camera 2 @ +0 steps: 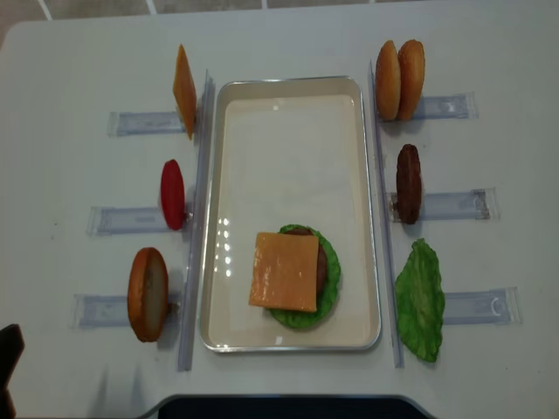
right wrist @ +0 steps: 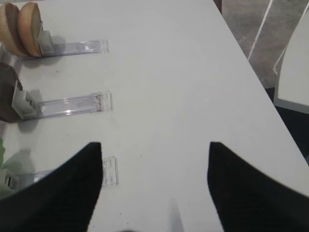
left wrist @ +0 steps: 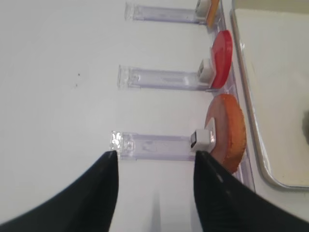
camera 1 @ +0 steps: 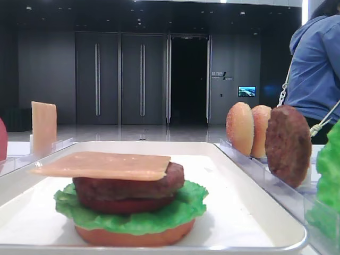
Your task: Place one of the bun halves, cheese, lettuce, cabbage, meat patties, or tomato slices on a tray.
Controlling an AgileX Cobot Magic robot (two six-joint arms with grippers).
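Note:
On the white tray stands a stack: bun base, lettuce, a dark red layer, a meat patty and a cheese slice on top. My left gripper hangs open over the table with nothing between its fingers, next to the rack that holds a bun half; a tomato slice stands in the rack behind it. My right gripper is open and empty over bare table. Two bun halves, a patty and a lettuce leaf sit at its left.
Clear plastic racks line both sides of the tray; one more cheese slice stands upright at the far left. A person in a blue hoodie stands behind the table at the right. The table edge runs near my right gripper.

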